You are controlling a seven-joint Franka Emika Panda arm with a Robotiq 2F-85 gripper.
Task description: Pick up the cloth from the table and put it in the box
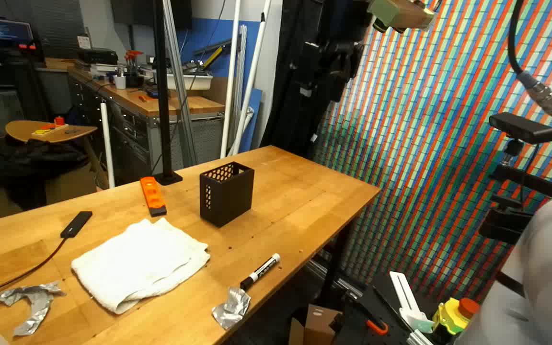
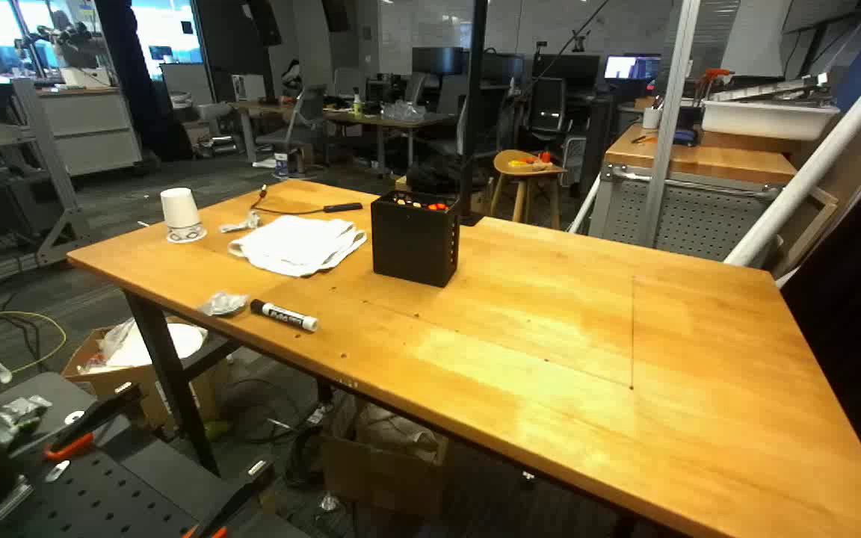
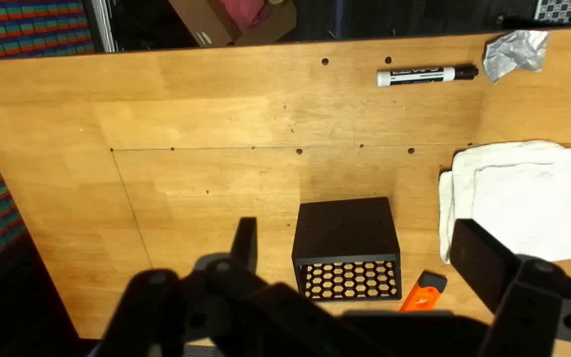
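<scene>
The white folded cloth lies flat on the wooden table in both exterior views (image 1: 139,261) (image 2: 300,243). It also shows at the right of the wrist view (image 3: 538,208). The black box with honeycomb openings stands upright on the table near the cloth, apart from it, in both exterior views (image 1: 228,194) (image 2: 414,239). In the wrist view the box (image 3: 346,230) appears between the fingers. My gripper (image 3: 357,225) is wide open above the table with nothing between its fingers. Its right finger overlaps the cloth's edge in that view. The gripper is near the top of both exterior views.
An orange level (image 1: 152,195) lies beside the box. A marker (image 1: 260,271) and crumpled foil (image 1: 231,307) lie near the table edge. More foil (image 1: 35,304), a black cabled device (image 1: 76,224) and a paper cup (image 2: 182,213) are near the cloth. A black post (image 1: 163,105) rises at the far edge.
</scene>
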